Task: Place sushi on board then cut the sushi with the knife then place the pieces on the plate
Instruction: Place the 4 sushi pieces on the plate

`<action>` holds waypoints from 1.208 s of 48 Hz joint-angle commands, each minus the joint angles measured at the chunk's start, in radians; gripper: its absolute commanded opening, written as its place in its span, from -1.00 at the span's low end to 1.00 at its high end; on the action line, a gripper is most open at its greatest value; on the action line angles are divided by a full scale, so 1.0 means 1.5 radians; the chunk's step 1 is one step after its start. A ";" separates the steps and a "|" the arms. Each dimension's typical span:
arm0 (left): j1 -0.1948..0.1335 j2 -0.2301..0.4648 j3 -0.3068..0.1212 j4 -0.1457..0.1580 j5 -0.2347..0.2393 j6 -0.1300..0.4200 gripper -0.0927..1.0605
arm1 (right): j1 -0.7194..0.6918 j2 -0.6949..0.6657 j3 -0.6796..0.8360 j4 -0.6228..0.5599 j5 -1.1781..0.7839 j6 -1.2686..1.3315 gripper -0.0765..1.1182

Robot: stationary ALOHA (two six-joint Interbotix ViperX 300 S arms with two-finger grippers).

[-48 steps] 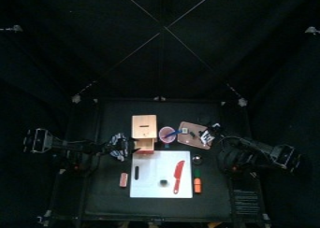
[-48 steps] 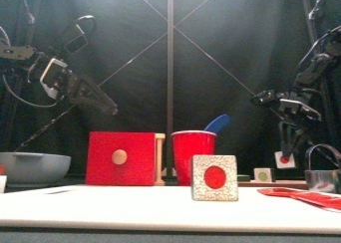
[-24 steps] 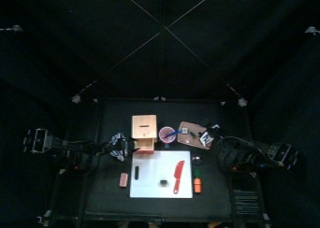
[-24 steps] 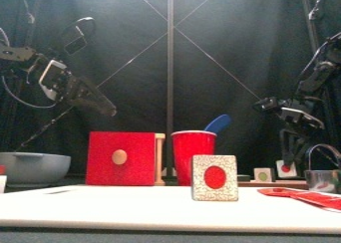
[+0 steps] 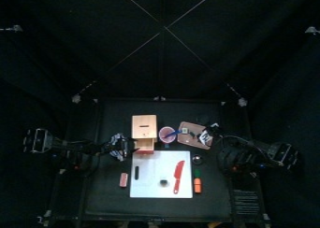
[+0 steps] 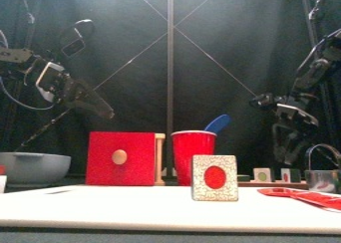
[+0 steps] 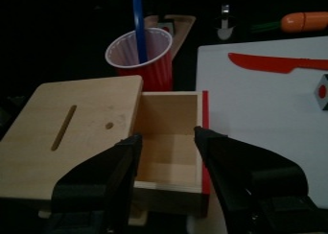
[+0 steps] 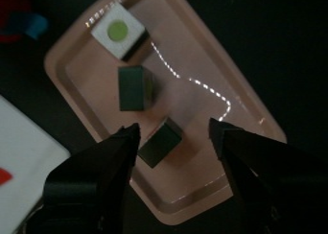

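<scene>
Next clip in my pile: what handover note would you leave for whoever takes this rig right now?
Left gripper: open, empty, over the open wooden box.
Right gripper: open, empty, over the pink tray.
Three sushi pieces lie on the tray. One piece stands on the white board, and the red knife lies there too.
Done: cutting, apparently; three pieces plated.
Left: move the last piece to the tray.

Left arm (image 5: 78, 149): enters from the left, held aloft, with the left gripper (image 7: 167, 142) slanted down toward the middle, jaws parted wide. Right arm (image 5: 256, 155): enters from the right, elbow raised, with the right gripper (image 8: 174, 128) pointing steeply downward, jaws likewise parted.
</scene>
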 commanded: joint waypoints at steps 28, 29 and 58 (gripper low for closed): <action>0.003 -0.004 -0.035 -0.001 -0.003 0.001 0.63 | 0.540 0.076 -0.127 -0.008 -0.201 -0.006 0.65; 0.003 -0.003 -0.034 -0.001 -0.003 0.000 0.63 | 0.544 0.092 -0.137 -0.009 -0.201 -0.005 0.65; -0.001 -0.003 -0.026 -0.003 0.029 0.000 0.63 | 0.613 0.351 -0.317 -0.014 -0.174 -0.003 0.65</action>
